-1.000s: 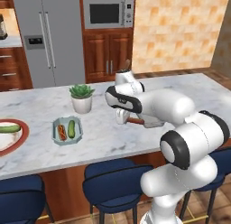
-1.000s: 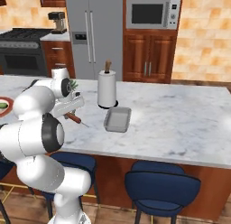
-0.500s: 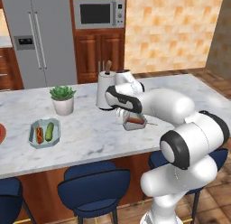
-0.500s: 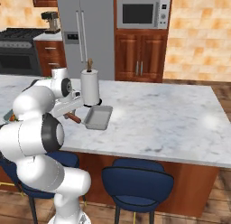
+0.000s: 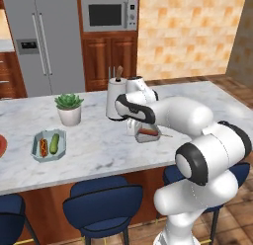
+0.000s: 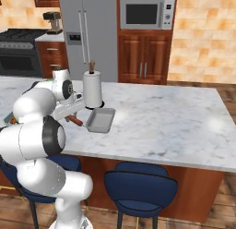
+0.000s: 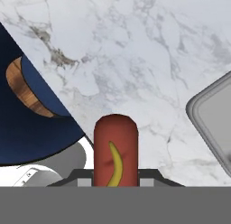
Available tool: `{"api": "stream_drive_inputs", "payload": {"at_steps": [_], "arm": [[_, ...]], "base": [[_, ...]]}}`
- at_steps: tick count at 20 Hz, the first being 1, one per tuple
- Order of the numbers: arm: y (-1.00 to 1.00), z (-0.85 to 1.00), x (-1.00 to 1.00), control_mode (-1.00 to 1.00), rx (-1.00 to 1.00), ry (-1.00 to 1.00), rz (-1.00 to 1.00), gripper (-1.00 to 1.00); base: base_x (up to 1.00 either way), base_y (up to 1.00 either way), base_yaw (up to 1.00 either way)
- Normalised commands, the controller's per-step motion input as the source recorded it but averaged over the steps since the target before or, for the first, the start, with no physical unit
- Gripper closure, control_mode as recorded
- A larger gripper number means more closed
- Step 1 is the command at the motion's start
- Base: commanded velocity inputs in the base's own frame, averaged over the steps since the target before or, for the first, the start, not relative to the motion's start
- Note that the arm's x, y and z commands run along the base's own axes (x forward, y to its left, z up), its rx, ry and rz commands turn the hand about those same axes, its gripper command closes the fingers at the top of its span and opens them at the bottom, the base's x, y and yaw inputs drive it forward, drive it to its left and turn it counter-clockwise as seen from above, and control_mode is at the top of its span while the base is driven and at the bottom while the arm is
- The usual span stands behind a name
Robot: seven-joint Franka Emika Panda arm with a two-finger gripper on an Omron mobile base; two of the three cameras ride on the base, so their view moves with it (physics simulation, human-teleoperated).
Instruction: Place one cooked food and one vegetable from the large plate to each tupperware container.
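Clamped on a plain reddish-brown sausage (image 7: 115,151) with a yellow streak, the claw (image 5: 147,134) hung just above the marble tabletop (image 5: 99,140). In the hand view the sausage stood between the dark tips, and a corner of the grey container (image 7: 215,117) lay off to one side, apart from it. From the right base view, the sausage (image 6: 75,120) sat just beside the near end of the grey container (image 6: 101,120), which rested in front of a white paper towel roll (image 6: 92,89). In the left base view, the pale teal container (image 5: 48,145) lay well apart, to the left, with a bunned sausage (image 5: 43,146) and a cucumber (image 5: 54,143) side by side inside it. A potted plant (image 5: 69,108) stood behind that tub. The red rim of the large plate (image 5: 2,146) showed at the left edge.
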Motion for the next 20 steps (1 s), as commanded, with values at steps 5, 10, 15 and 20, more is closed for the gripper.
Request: {"api": "stream_drive_inputs", "payload": {"at_steps": [5,10,15,20], "arm": [[0.0,0.0,0.17,-1.0,0.0,0.0,-0.01,1.0],[-0.05,0.01,0.57,-1.0,0.0,0.06,-0.08,1.0],[-0.02,0.0,0.82,-1.0,-0.03,0.12,-0.37,1.0],[0.02,-0.13,0.62,-1.0,-0.03,0.04,-0.67,1.0]], "base": [[0.29,0.0,0.0],[0.0,0.0,0.0],[0.0,0.0,0.0],[0.0,0.0,0.0]]}}
